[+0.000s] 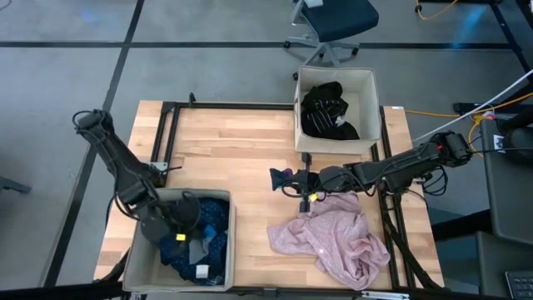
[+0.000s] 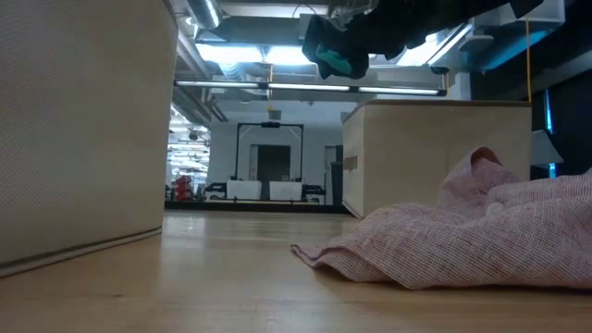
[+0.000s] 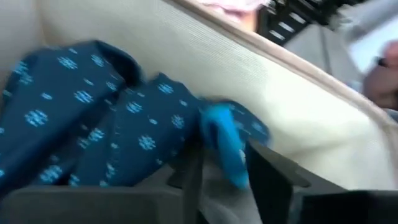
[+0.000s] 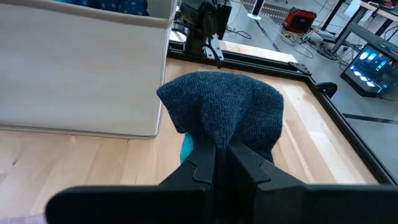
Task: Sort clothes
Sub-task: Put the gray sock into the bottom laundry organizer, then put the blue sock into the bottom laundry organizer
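Note:
My left gripper point(image 1: 185, 232) reaches down into the near-left beige box point(image 1: 230, 250). It is open over navy white-dotted clothes point(image 3: 93, 118), its fingers on either side of a bright blue fold point(image 3: 224, 143). My right gripper point(image 1: 293, 179) hovers over the table's middle, shut on a small blue-grey knitted piece with a teal part point(image 4: 217, 102), which the low view shows high above the table point(image 2: 335, 46). A pale pink garment point(image 1: 333, 242) lies crumpled on the table near the right edge. Black clothes point(image 1: 327, 108) lie in the far beige box point(image 1: 372, 117). My left gripper stands with its fingers point(image 3: 267, 168) beside the bright blue fold; whether they touch it I cannot tell. My right gripper pinches the knitted piece between its two shut fingers at a bunched part point(image 4: 216, 140). It comes nearly level from the table's right. The piece bulges ahead of the fingertips, clear of the table.
A black metal frame point(image 1: 171, 133) runs along the table's far and left sides. Bare wood point(image 1: 241, 158) lies between the two boxes. An office chair point(image 1: 333, 25) stands beyond the far edge. The pink garment point(image 2: 481, 231) spreads in front of the far box point(image 2: 435, 153).

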Tool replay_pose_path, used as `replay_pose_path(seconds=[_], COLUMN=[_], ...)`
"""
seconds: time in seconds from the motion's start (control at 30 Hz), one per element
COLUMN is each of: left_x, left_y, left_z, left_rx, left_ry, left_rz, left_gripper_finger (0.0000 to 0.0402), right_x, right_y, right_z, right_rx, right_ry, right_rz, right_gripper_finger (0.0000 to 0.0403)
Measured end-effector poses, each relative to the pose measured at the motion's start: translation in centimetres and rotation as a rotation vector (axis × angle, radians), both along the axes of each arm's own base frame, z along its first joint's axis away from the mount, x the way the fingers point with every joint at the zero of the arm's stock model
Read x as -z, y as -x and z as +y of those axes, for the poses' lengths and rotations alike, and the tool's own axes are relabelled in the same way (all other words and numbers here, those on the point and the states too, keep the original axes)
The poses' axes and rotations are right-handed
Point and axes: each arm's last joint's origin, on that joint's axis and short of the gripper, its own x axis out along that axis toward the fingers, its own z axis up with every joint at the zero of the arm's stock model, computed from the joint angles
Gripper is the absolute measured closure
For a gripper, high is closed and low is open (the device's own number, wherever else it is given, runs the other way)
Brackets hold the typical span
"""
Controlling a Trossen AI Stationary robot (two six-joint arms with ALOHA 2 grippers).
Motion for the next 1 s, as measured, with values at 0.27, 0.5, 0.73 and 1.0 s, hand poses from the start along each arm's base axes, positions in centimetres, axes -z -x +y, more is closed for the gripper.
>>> replay_pose_path(seconds=[0.27, 0.5, 0.73, 1.0], left_x=[-3.8, -7.3, -6.5, -2.4], left_y=[2.4, 1.5, -3.1, -9.3], left_z=[2.5, 4.6, 5.4, 6.1], left_rx=[0.086, -0.07, -0.149, -0.13], left_ry=[0.202, -0.147, -0.464, -0.815], left_rz=[-0.1, -0.524, -0.545, -0.394], left_gripper_finger=[0.0238, 0.0239, 0.0239, 0.0247], right_x=[-0.1, -0.5, -0.8, -0.8], right_y=[0.0, -0.2, -0.3, -0.3], right_z=[0.0, 0.0, 0.1, 0.3], right_rx=[0.0, -0.001, -0.023, -0.087], right_ry=[-0.001, -0.012, -0.023, -0.042], right_rz=[-0.006, -0.05, -0.086, -0.08], right_gripper_finger=[0.0379, 0.0379, 0.0379, 0.0379])
